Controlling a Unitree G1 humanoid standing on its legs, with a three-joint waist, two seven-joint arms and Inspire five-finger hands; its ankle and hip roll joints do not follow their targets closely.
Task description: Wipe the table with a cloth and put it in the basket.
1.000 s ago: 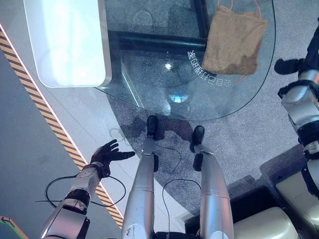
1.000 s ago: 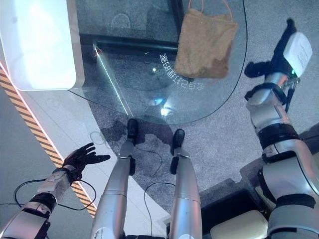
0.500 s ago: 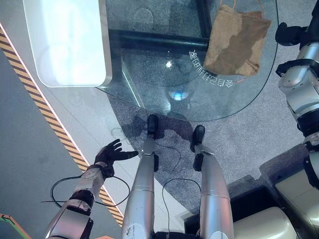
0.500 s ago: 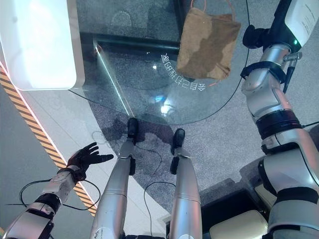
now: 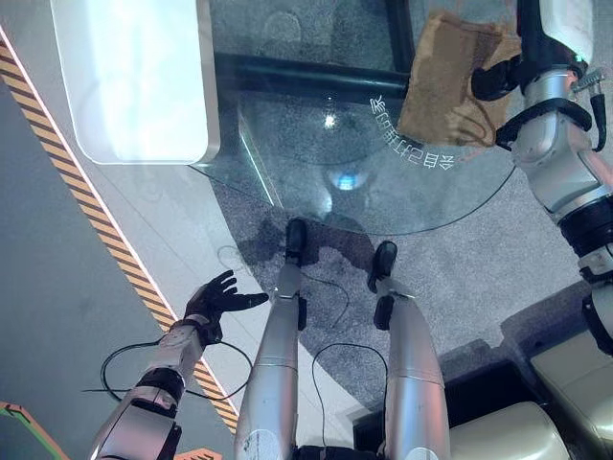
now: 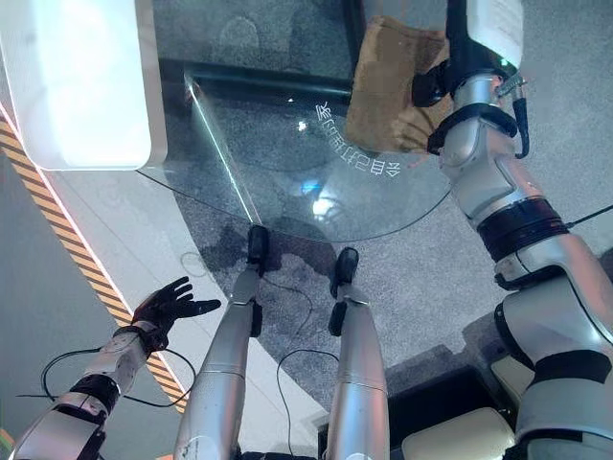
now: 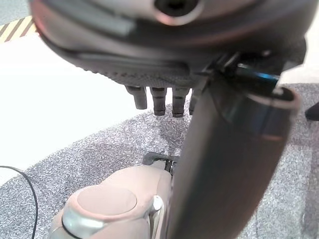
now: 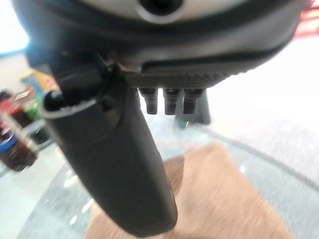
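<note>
On the glass table [image 5: 316,144], open right robot hand [image 8: 114,164] above brown cloth [image 5: 445,81].

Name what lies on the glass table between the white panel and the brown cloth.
Nothing: in the left eye view that stretch of the glass table between white panel and brown cloth is bare.

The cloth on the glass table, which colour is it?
The cloth is brown; it shows best in the left eye view.

Cloth [image 5: 450,81] lies on the table's [image 5: 287,125] right part.
</note>
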